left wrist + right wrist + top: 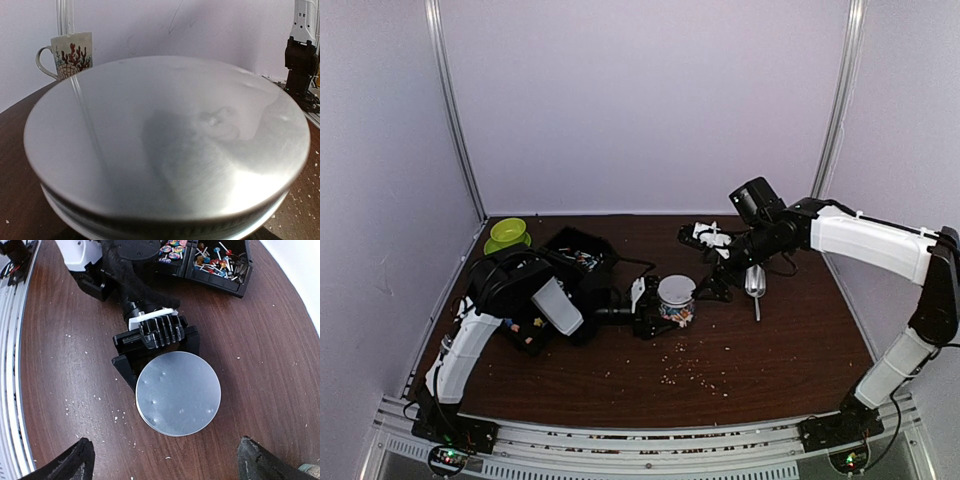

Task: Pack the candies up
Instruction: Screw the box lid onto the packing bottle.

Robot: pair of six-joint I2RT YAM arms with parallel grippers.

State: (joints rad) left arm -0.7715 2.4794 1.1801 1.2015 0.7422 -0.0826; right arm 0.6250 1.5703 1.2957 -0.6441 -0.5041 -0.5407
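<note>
Where the tray (225,286) lies, candies (220,257) multicoloured, some swirled

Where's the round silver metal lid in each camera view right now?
Top external: the round silver metal lid sits mid-table, on the jar.
Left wrist: the lid fills most of the frame.
Right wrist: the lid is dead centre.
Shared landmark: the crumb-speckled brown table.
</note>
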